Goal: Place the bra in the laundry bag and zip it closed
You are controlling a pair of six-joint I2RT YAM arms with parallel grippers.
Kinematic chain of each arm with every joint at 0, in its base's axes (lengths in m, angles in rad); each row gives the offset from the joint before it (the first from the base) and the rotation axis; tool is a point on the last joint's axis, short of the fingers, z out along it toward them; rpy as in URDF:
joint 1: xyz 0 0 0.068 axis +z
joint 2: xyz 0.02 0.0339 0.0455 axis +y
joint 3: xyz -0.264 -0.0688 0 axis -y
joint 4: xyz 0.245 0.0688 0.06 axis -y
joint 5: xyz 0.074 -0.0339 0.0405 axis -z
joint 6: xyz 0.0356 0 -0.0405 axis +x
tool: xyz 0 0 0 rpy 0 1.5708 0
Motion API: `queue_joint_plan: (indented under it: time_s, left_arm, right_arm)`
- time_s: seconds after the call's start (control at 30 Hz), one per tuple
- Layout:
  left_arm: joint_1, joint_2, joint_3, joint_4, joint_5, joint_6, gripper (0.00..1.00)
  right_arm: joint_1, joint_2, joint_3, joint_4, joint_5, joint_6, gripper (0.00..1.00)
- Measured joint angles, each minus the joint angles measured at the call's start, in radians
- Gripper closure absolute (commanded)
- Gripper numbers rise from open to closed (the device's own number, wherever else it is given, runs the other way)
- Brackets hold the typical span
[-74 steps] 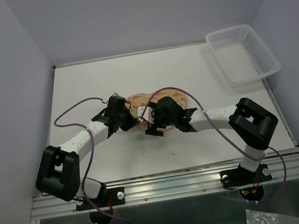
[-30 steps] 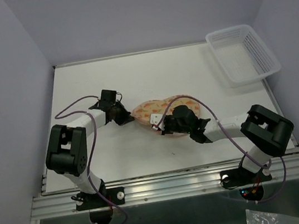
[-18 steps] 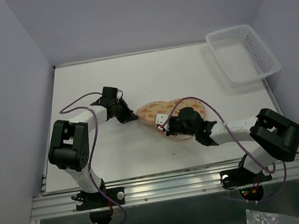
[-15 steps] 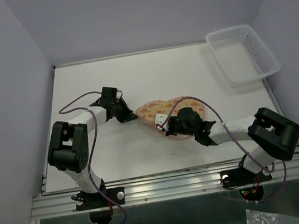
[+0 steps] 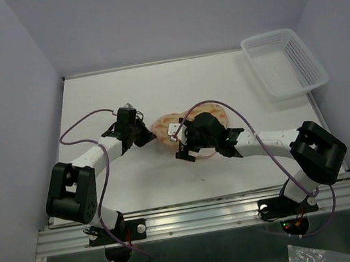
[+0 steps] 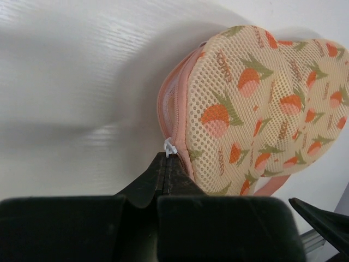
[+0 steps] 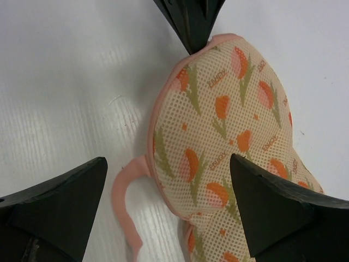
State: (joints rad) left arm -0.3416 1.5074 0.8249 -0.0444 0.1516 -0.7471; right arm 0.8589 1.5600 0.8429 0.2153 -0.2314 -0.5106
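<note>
The laundry bag (image 5: 163, 125) lies closed mid-table, a cream-peach mesh case with orange print and pink edging; it also shows in the left wrist view (image 6: 256, 103) and the right wrist view (image 7: 223, 114). Its pink loop (image 7: 126, 203) trails on the table. The bra is hidden. My left gripper (image 5: 144, 133) is at the bag's left end, shut on the white zip pull (image 6: 169, 147). My right gripper (image 5: 183, 144) is open, hovering over the bag's right half, fingers (image 7: 60, 196) spread to either side.
A white plastic lattice basket (image 5: 283, 62) stands at the back right corner of the white table (image 5: 220, 78). Purple cables loop over both arms.
The left gripper has moved slightly left, still at the bag's left end with the zip pull. The right gripper has moved left and up over the bag, and the bag has shifted slightly left.
</note>
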Motion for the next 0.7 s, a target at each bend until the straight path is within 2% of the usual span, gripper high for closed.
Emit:
queue_joint_plan:
  time_s: [0.3, 0.6, 0.7]
  left_arm:
    - [-0.047, -0.103, -0.034, -0.005, 0.002, -0.042, 1.00]
    - [-0.074, -0.155, -0.063, -0.016, 0.002, -0.066, 1.00]
    - [-0.083, -0.166, -0.064, -0.030, 0.002, -0.067, 1.00]
  right_arm:
    - [0.034, 0.050, 0.056, -0.046, -0.006, 0.000, 0.00]
    - [0.092, 0.079, 0.069, 0.068, 0.094, -0.025, 0.01]
    - [0.096, 0.085, 0.069, 0.121, 0.126, -0.037, 0.04]
